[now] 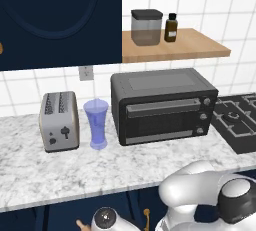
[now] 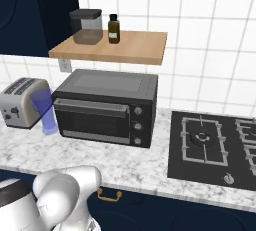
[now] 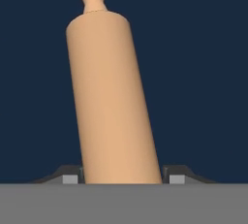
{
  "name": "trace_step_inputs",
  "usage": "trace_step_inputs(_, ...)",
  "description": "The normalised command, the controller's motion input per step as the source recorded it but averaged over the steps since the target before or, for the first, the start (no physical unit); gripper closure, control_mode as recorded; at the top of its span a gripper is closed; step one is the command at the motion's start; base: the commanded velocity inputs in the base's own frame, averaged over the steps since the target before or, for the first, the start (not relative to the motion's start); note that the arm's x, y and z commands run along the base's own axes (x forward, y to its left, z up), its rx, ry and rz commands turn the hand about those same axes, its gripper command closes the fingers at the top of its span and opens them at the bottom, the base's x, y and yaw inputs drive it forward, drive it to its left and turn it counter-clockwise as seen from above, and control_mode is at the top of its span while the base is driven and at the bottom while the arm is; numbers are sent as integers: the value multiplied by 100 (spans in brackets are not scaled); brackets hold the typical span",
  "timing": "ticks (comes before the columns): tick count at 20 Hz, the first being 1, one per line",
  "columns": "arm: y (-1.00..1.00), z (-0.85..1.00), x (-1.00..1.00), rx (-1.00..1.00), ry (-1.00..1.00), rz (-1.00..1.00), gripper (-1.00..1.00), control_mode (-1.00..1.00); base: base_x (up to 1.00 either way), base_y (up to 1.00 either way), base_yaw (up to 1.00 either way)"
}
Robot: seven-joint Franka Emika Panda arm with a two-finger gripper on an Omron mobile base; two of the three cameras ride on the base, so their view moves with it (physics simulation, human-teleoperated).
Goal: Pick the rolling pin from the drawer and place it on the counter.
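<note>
The rolling pin (image 3: 114,97) is a light-brown wooden cylinder with a knobbed handle at its far end. In the hand view it runs up from between my fingertips, over the dark blue inside of the drawer (image 3: 203,72). My gripper (image 3: 123,178) is shut on the rolling pin, one grey fingertip (image 3: 71,177) pressed against each side of its near end. The white-and-grey marbled counter (image 1: 60,170) runs across both base views, higher than my hand, and my white arm bends down in front of its edge (image 2: 150,187).
On the counter stand a silver toaster (image 1: 59,121), a blue cup (image 1: 95,123) and a black toaster oven (image 1: 162,106). A black stove (image 2: 210,145) lies to the right. A wooden wall shelf (image 1: 175,47) holds a jar and a bottle. A brass drawer handle (image 2: 110,195) sits below the counter edge.
</note>
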Motion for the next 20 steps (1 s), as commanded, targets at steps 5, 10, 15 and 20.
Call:
trace_step_inputs(5,35,61,-13,-1,0,-11,100,-100,0,0,0)
trace_step_inputs(10,29,77,-37,-1,-4,-7,100,-100,0,0,0)
trace_step_inputs(15,26,77,-44,0,-2,-1,100,-100,0,0,0)
trace_step_inputs(20,2,87,11,-5,-7,-3,100,-100,0,0,0)
